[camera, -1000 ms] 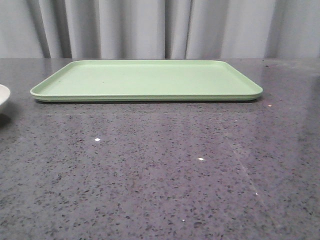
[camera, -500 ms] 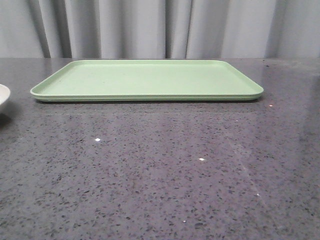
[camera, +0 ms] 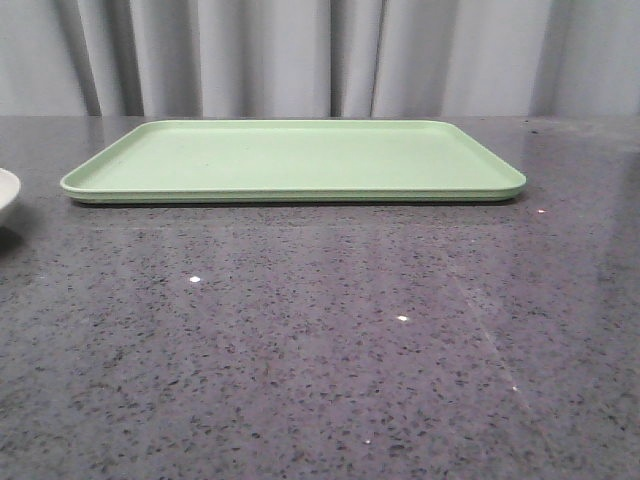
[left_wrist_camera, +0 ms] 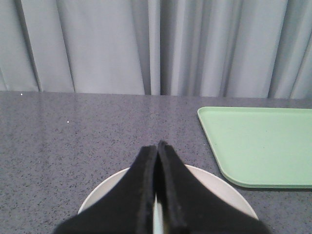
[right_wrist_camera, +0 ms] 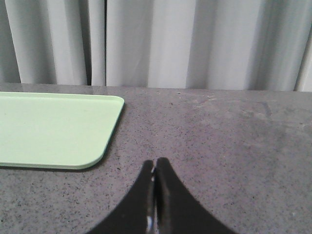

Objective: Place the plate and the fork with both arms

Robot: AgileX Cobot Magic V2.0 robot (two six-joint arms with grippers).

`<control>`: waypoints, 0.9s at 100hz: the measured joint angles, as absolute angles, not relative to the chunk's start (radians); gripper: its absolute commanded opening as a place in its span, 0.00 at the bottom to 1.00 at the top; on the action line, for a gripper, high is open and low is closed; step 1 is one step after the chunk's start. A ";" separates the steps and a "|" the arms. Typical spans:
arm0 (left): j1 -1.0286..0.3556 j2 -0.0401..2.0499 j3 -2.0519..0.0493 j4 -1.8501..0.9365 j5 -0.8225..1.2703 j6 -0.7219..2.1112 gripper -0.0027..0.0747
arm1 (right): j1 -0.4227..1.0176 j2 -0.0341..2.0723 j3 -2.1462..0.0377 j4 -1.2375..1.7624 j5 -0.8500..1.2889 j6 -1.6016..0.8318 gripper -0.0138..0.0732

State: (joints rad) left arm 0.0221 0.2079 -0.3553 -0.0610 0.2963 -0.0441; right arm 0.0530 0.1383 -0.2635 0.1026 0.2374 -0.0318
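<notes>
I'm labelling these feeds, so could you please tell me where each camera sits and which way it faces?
Front view: low, looking forward over the table at the tray and curtain; plate edge at far left; no robot parts show.
Left wrist view: on the left arm, facing the curtain; left gripper shut, above the plate.
Right wrist view: on the right arm, facing the curtain; right gripper shut over bare table.
All three share the tray; front and left wrist views share the plate.

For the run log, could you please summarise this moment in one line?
left claw shut above plate | right claw shut over table | tray bare | fork unseen
</notes>
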 measured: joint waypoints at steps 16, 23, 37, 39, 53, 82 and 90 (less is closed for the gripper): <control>0.022 0.339 -0.497 -0.061 0.382 -0.044 0.01 | 0.053 0.251 -0.406 0.103 0.323 -0.032 0.08; 0.022 0.386 -0.542 -0.061 0.388 -0.044 0.01 | 0.053 0.303 -0.466 0.103 0.362 -0.032 0.08; 0.022 0.470 -0.597 -0.061 0.397 -0.044 0.01 | 0.053 0.410 -0.579 0.103 0.449 -0.032 0.09; 0.022 0.482 -0.602 -0.061 0.397 -0.044 0.01 | 0.053 0.426 -0.594 0.103 0.459 -0.032 0.09; 0.022 0.550 -0.636 -0.061 0.421 -0.044 0.01 | 0.053 0.526 -0.683 0.103 0.545 -0.032 0.18; 0.022 0.612 -0.676 -0.061 0.464 -0.044 0.39 | 0.053 0.662 -0.751 0.103 0.616 -0.032 0.58; 0.022 0.612 -0.676 -0.061 0.470 -0.044 0.51 | 0.053 0.666 -0.751 0.103 0.618 -0.032 0.60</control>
State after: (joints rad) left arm 0.0221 0.6125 -0.6760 -0.0610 0.4698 -0.0441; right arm 0.0530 0.6660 -0.7510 0.1026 0.6176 -0.0318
